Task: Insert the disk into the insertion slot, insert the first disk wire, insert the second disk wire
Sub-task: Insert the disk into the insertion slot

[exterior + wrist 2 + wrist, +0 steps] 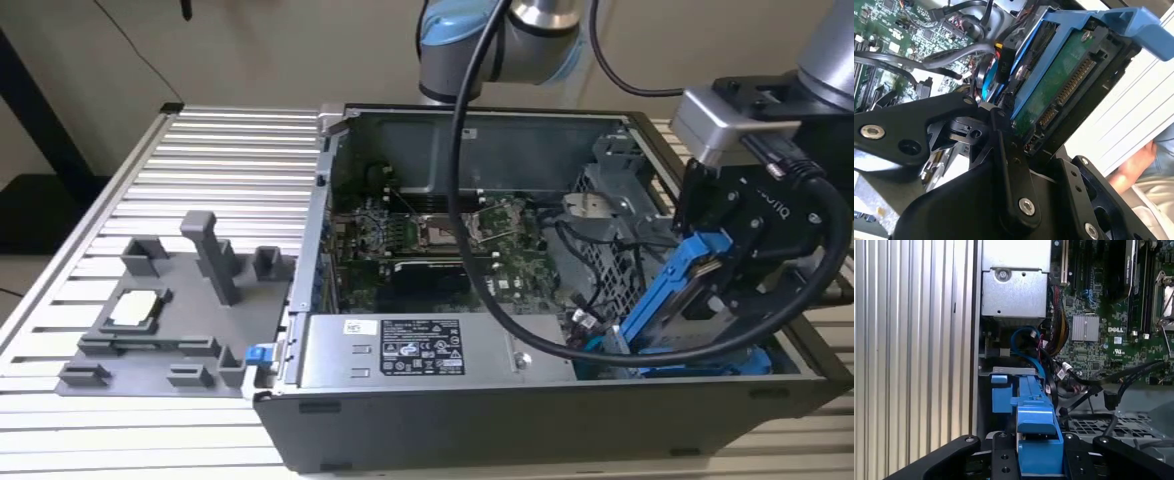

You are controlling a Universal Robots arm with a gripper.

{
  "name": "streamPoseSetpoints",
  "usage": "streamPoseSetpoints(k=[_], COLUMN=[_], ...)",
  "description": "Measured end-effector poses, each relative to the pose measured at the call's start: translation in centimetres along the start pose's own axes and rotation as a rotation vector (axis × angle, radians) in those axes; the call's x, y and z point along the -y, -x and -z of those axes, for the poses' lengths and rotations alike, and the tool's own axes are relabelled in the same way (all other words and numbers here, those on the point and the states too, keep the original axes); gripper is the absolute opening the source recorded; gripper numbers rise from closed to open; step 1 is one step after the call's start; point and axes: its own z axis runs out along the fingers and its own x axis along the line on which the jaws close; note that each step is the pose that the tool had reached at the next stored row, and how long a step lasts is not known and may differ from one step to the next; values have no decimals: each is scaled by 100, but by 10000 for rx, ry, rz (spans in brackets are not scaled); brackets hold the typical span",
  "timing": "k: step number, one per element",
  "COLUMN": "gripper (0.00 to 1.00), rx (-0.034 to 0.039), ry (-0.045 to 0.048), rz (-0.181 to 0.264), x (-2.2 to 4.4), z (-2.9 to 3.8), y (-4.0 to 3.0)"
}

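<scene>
My gripper (714,285) is shut on the disk (674,290), a drive clipped in a bright blue carrier. It hangs tilted over the open computer case, at the exterior view's right. In the second wrist view the disk (1064,85) shows its green circuit side and connector row between my black fingers (1011,170). The first wrist view looks along the blue carrier (1036,435), clamped in my gripper (1036,457). The insertion slot lies in the bay with blue parts at the case's near right corner, just below and beside the disk. Loose black wires (1109,400) lie by the bay.
A second blue carrier (727,362) sits low in the case's corner. The silver labelled power-supply box (414,350) fills the case front. The motherboard (427,230) lies behind it. A grey fixture plate (174,330) rests on the slatted table. A person's hand (1134,167) is nearby.
</scene>
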Motion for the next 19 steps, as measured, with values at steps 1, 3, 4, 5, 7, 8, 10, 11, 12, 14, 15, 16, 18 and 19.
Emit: streamPoseSetpoints(k=[1,3,4,5,7,8,10,11,12,14,15,16,18,19], gripper=[33,33,33,33,33,33,33,33,33,33,33,33,33,33], rx=[2,0,0,1,-2,5,1,0,0,-2,-2,0,-4,-4], ry=[0,0,0,-1,0,0,0,0,-1,-1,-1,-2,-1,-1], rz=[0,-1,-1,0,-1,-1,0,0,0,-1,-1,0,0,0], x=[0,1,1,2,2,3,3,3,3,3,3,3,3,2], z=[-19,-55,-73,-92,-125,-144,-160,-166,-169,-170,-170,-172,-173,-173], y=[0,0,0,0,1,0,0,0,0,0,0,0,0,-1])
